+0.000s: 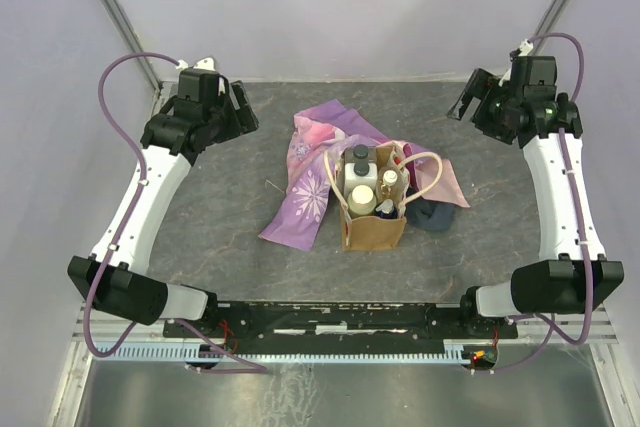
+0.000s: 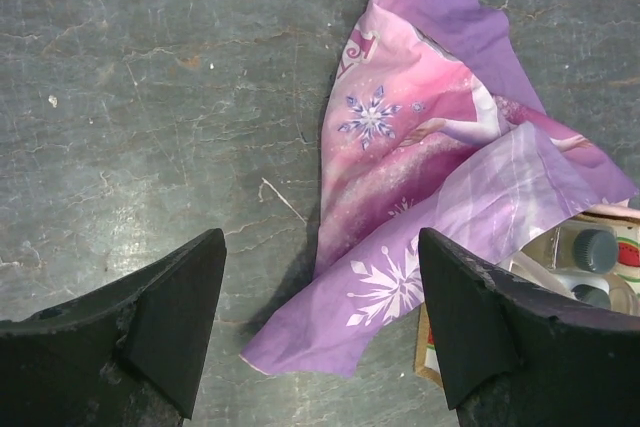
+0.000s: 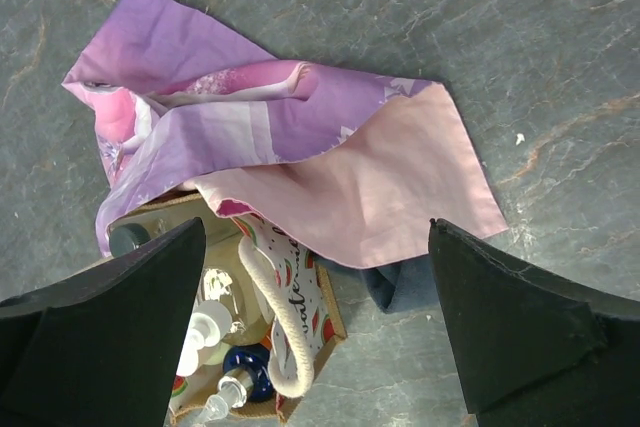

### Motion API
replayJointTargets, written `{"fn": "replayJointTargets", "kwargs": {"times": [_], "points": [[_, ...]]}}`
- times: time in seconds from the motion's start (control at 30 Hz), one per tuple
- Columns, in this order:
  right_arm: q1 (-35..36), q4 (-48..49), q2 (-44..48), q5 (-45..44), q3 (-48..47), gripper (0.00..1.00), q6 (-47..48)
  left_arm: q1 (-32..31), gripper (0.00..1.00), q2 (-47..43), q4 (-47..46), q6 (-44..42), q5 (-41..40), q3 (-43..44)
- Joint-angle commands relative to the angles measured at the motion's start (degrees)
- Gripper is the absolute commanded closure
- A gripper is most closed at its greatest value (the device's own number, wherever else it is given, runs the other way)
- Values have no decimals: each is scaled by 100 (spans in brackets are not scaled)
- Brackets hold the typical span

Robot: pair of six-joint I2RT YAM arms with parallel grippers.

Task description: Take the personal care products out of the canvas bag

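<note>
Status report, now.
Left tool, right tool open, empty. Bottles upright inside canvas bag. Floral cloth bunched against bag; handle loops flank the opening.

Even, diffuse light washes the grey table (image 1: 230, 197); a soft shadow edges the purple cloth (image 2: 420, 197); wrist views stay sharp.

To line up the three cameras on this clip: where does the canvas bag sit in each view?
Top external: canvas bag in the middle of the picture, just right of centre.
Left wrist: only a corner of it shows at the lower right, below the cloth's edge.
Right wrist: bottom, left of centre, its open top in view.
Shared landmark: the purple-pink cloth lying against it.
</note>
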State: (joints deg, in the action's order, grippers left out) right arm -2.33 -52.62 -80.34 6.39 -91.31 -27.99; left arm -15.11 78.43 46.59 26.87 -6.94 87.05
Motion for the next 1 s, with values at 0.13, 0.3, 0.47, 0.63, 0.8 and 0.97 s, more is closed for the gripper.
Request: {"fn": "replayJointTargets", "kwargs": {"times": [0.13, 0.3, 0.47, 0.63, 0.8, 0.97], "points": [[-21, -106, 230, -292, -49, 0, 64, 41, 16, -197, 35, -247, -127, 151], [-18, 23, 283, 428, 53, 0, 114, 43, 17, -214, 29, -407, -107, 236], [0, -199, 58, 737, 133, 0, 194, 43, 17, -243, -116, -317, 214, 42], [18, 183, -595, 1777, 533, 0, -93, 43, 18, -188, -169, -282, 592, -284], [225, 90, -752, 1346, 436, 0, -164, 39, 18, -241, -120, -315, 572, -362], [536, -39, -1300, 1532, 217, 0, -83, 39, 19, -235, -270, -187, 854, -638]]}}
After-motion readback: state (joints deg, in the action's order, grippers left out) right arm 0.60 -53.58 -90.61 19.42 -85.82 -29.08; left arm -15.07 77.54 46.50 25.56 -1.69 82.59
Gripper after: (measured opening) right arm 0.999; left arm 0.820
